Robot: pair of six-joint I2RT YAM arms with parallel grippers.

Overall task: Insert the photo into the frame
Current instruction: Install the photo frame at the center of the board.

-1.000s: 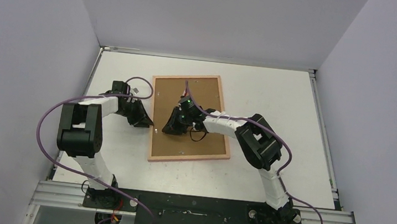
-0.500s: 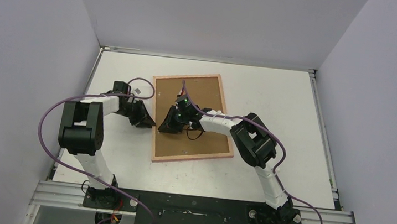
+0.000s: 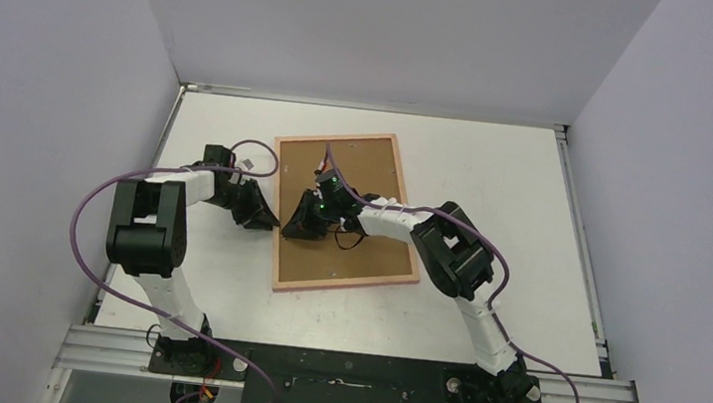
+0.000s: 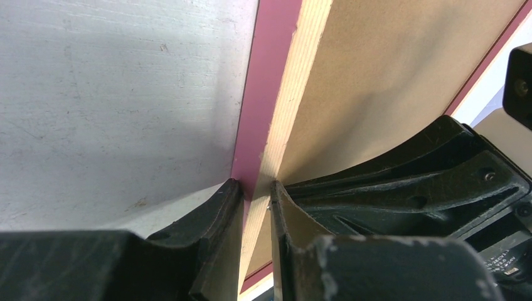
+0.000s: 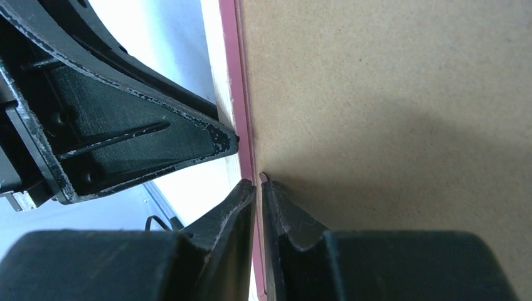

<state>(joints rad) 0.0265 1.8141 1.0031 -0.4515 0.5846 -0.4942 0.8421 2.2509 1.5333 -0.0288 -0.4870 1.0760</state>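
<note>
The frame (image 3: 344, 278) lies back-up on the table with the brown backing board (image 3: 375, 178) filling it. My left gripper (image 3: 273, 221) is shut on the frame's left rail; in the left wrist view its jaws (image 4: 254, 187) clamp the pink and tan edge (image 4: 276, 94). My right gripper (image 3: 290, 229) is just inside that same edge. In the right wrist view its jaws (image 5: 257, 182) are shut, with the tips on the seam between the pink lip (image 5: 241, 94) and the board (image 5: 389, 94). The photo is hidden or out of view.
The two grippers sit tip to tip across the frame's left rail; the left gripper's finger (image 5: 207, 141) shows in the right wrist view. White table (image 3: 495, 176) lies around the frame. Grey walls close in the left, back and right sides.
The frame has shifted slightly right. My right gripper has moved slightly left, close to the left rail. My left gripper has stayed on the rail.
</note>
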